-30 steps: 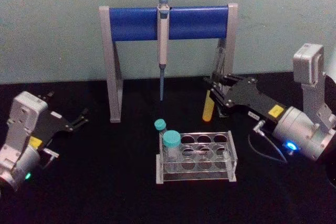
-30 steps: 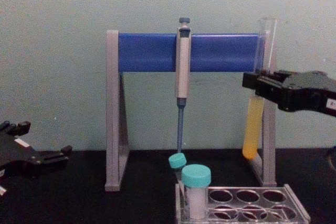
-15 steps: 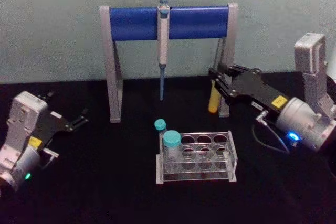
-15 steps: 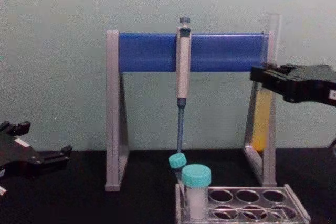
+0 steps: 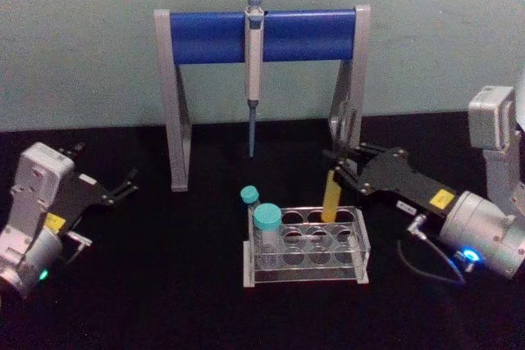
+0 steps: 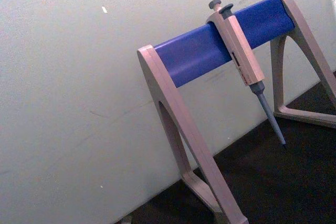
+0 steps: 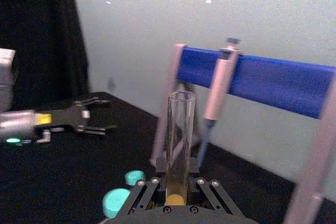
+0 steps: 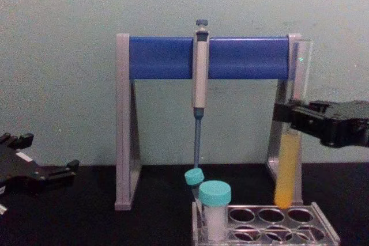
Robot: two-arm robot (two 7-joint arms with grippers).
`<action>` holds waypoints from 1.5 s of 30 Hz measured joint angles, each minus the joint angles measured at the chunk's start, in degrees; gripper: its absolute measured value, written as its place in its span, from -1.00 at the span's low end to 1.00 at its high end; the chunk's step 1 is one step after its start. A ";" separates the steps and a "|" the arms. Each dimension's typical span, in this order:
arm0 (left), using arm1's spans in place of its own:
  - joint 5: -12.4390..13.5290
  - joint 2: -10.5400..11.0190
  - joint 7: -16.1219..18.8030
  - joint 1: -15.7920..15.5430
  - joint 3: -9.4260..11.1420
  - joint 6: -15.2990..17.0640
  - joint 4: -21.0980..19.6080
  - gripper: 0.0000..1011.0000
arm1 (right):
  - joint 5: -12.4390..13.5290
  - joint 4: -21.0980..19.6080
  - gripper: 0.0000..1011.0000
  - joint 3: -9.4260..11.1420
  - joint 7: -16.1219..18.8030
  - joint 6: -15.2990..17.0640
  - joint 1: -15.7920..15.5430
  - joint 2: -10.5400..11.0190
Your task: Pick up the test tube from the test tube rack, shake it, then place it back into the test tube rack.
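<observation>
The test tube [image 5: 331,194] is a tall clear glass tube with yellow liquid in its lower part. It hangs upright with my right gripper [image 5: 339,171] shut on its middle. Seen from the chest, the test tube [image 8: 287,165] has its lower end just above the back row of the test tube rack [image 8: 326,231], toward the rack's right side; which hole I cannot tell. The test tube rack [image 5: 362,245] is low and clear, at the table's middle. In the right wrist view the test tube [image 7: 179,124] rises between the fingers [image 7: 147,190]. My left gripper [image 5: 123,186] rests open at the far left.
Two teal-capped vials [image 5: 267,220] stand at the rack's left end. Behind it stands a grey-and-blue pipette stand [image 5: 262,36] with a pipette [image 5: 254,79] hanging from its bar; the stand's right leg [image 8: 281,142] is close behind the tube. A wall closes the back.
My right gripper has brought the tube down and toward me, from beside the stand's right leg to just over the rack's back row. The left arm has not moved.
</observation>
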 joint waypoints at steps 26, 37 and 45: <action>0.00 0.00 0.00 0.00 0.00 0.00 0.00 1.00 | -2.79 7.07 -0.55 -0.88 -2.59 -3.00 6.21 -2.38; 0.00 0.00 0.00 0.00 0.00 0.00 0.00 1.00 | -0.65 -1.36 -0.55 0.16 -1.86 1.90 -0.41 1.35; 0.00 0.00 0.00 0.00 0.00 0.00 0.00 1.00 | 1.21 1.61 -0.55 -2.83 1.16 0.76 2.82 -0.93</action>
